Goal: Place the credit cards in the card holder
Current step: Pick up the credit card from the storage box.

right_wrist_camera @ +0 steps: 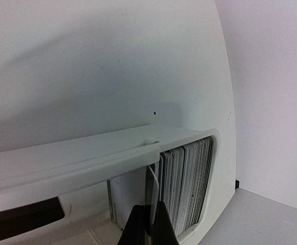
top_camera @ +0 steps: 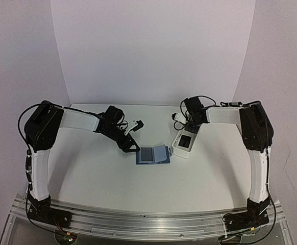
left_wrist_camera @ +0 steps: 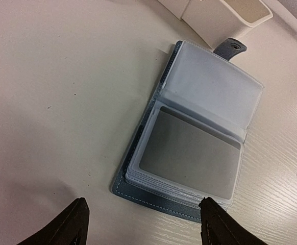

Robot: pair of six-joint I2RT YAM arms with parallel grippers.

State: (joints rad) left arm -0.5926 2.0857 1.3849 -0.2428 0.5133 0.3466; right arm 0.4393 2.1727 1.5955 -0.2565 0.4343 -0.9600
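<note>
Now the card holder [top_camera: 152,154] lies open and flat near the middle of the table [top_camera: 97,173]. A grey card [left_wrist_camera: 189,155] sits in its clear front pocket. Its snap tab [left_wrist_camera: 231,47] points at the white tray [top_camera: 181,152]. The tray stands just beside the holder, on the side nearer the table's right edge. The left claw [left_wrist_camera: 144,224] hangs over the holder's left edge with its two fingers [left_wrist_camera: 72,227] wide apart, holding nothing. The right claw [right_wrist_camera: 149,227] reaches down into the tray. It is pinched tight on the thin edge of one white card [right_wrist_camera: 151,189]. More credit cards [right_wrist_camera: 189,184] stand on edge in a row right next to it.
</note>
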